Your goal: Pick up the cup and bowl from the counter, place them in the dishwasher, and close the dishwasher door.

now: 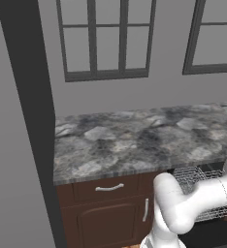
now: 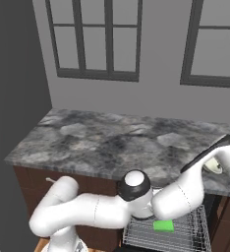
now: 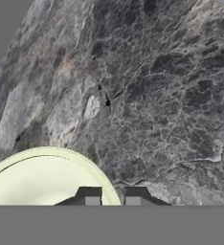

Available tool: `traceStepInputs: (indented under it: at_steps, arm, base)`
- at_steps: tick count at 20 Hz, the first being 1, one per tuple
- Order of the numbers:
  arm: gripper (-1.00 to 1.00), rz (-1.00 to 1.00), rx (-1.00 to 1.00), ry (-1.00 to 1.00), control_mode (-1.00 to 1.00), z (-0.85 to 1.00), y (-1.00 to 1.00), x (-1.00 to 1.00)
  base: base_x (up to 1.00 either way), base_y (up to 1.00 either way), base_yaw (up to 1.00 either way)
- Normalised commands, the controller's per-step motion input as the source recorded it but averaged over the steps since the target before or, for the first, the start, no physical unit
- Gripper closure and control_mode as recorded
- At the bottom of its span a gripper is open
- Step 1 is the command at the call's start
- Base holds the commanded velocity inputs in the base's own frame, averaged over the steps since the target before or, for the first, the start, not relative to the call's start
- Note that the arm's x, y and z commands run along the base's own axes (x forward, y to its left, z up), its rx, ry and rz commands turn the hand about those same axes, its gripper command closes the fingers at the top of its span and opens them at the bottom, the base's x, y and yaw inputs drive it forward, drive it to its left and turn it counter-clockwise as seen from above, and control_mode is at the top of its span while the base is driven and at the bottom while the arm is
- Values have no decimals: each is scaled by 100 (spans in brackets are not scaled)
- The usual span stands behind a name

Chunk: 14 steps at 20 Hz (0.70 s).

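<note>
The pale cream bowl (image 3: 42, 182) rests at the right end of the mottled stone counter (image 3: 147, 95). My gripper (image 3: 112, 197) is shut on the bowl, with its rim running between the two fingertips. From the right base camera the hand (image 2: 224, 158) hangs over the bowl (image 2: 214, 166) near the counter's (image 2: 112, 142) front edge. The green cup (image 2: 163, 225) lies in the dishwasher's pulled-out wire rack (image 2: 190, 234), below the counter edge. That rack (image 1: 195, 177) also shows beside my arm in the left base view. The dishwasher door is out of view below the rack.
Dark brown cabinets with a silver drawer handle (image 1: 109, 187) sit left of the dishwasher. A dark wall panel (image 1: 30, 97) bounds the counter (image 1: 135, 140) on the left. Two windows (image 1: 105, 38) sit in the wall behind it.
</note>
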Motion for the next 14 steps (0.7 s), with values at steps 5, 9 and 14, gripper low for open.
traceStepInputs:
  at_steps: [5,9,14]
  arm:
    - [100,0,-3,-1,-100,0,47,-55]
    - [100,0,-5,0,-100,-1,65,-44]
    - [100,0,-5,-1,-100,-7,62,-46]
  base:
    - [0,0,0]
    - [0,0,0]
    - [0,0,0]
